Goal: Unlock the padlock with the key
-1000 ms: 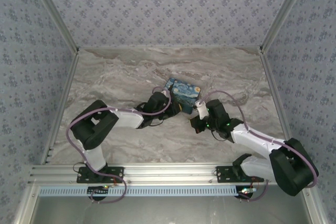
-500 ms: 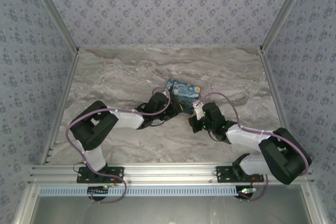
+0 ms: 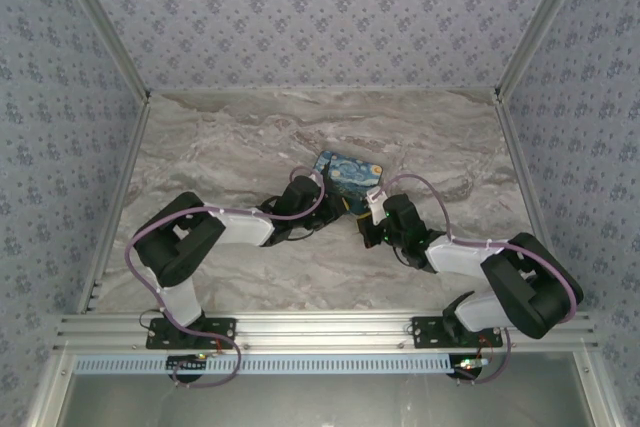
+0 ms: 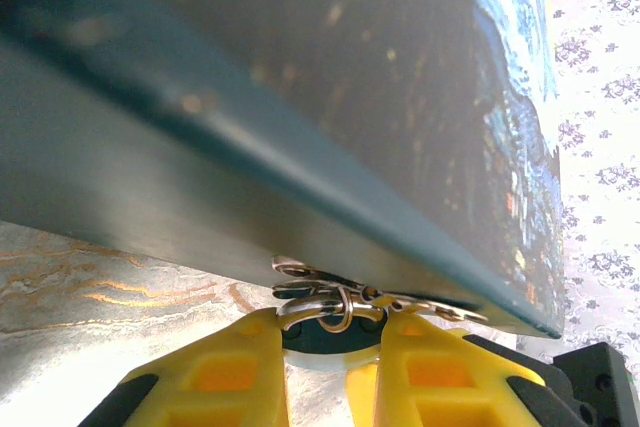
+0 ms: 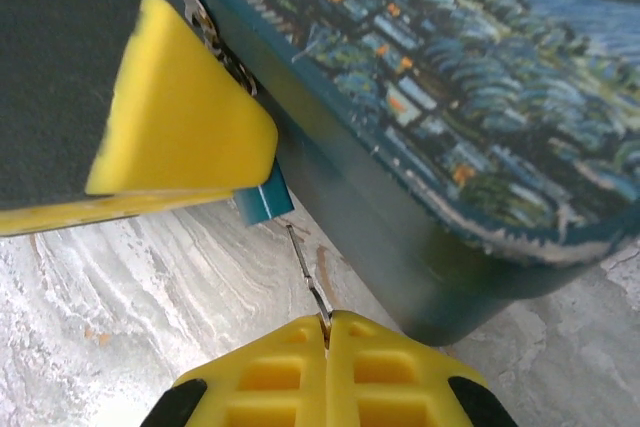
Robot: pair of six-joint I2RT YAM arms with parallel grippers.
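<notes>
In the left wrist view my left gripper (image 4: pixel 328 327) is shut on the padlock (image 4: pixel 325 337). Its dark blue body sits between the yellow fingers, and its silvery shackle and rings (image 4: pixel 335 299) lie against the side of the blue painted box (image 4: pixel 300 97). In the right wrist view my right gripper (image 5: pixel 326 321) is shut on the key (image 5: pixel 307 269). The thin blade points up toward the teal padlock (image 5: pixel 262 203), which peeks out under the left gripper's yellow finger (image 5: pixel 175 112). The key's tip is at the padlock's lower edge; I cannot tell whether it is inside.
The painting-print box (image 3: pixel 349 175) lies on the marble table (image 3: pixel 230 147), just beyond both grippers, its side wall (image 5: pixel 400 237) close on the key's right. Patterned walls close off the table on three sides. Bare marble (image 5: pixel 150 297) lies to the key's left.
The right arm has folded in and carried the key leftward to the padlock. The left arm and the box have not moved.
</notes>
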